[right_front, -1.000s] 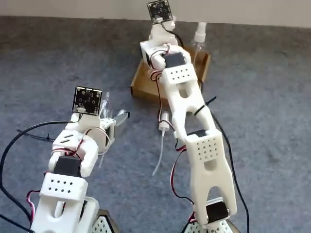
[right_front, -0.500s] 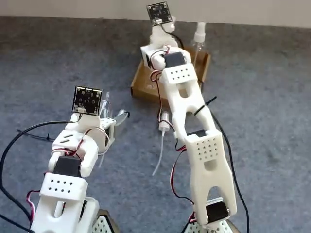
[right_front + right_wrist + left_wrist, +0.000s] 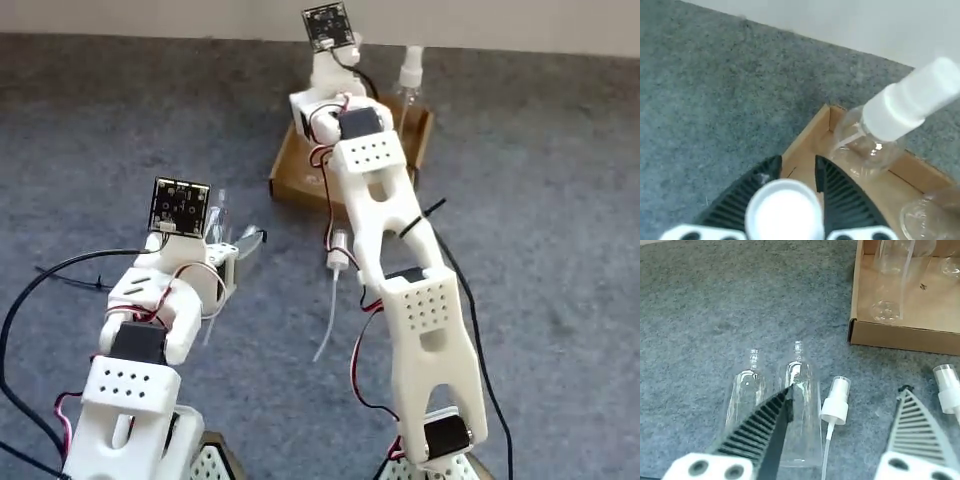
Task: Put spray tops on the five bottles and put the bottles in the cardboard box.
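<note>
Table covering: grey cloth, rough, matt. The bottle beneath the left claw: clear glossy plastic. The spray top clamped in the right claw: smooth white plastic. The cardboard box beyond: matt brown paperboard.

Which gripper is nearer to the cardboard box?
Right. The right gripper, clasping a spray top, is above the cardboard box; the left gripper is open above loose bottles on the carpet.

Looks like a hobby robotics bench: grey felt-like mat throughout, pale wall along the top edge, black cable lower left.
</note>
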### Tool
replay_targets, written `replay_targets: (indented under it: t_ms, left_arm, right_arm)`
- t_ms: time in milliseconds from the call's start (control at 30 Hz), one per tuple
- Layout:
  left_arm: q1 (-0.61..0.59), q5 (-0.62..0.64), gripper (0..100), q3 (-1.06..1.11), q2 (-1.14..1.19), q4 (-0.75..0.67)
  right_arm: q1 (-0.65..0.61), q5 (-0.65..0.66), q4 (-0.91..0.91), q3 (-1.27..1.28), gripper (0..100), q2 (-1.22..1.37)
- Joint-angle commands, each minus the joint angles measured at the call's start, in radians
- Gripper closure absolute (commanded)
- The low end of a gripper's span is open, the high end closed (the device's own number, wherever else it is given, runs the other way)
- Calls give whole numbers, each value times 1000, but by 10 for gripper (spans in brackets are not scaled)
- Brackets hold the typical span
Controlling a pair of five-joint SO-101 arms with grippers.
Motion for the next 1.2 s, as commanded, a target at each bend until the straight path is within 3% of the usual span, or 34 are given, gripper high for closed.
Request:
replay_targets:
  t_ms: [0, 267, 567, 900, 1167]
  left_arm:
    - [-8, -26, 706, -5, -8, -5]
    - [-7, -38, 706, -5, -8, -5]
    - [-7, -41, 706, -5, -5, -8]
    - [-7, -41, 706, -5, -4, -8]
    - [-8, -41, 706, -5, -4, -6]
  right_arm:
    - [16, -17, -28, -62, 979, -35]
    - [19, -17, 36, -62, 973, -36]
    - [19, -23, 105, -70, 827, -36]
    - [8, -25, 236, -314, 755, -25]
    - [7, -25, 246, -329, 745, -35]
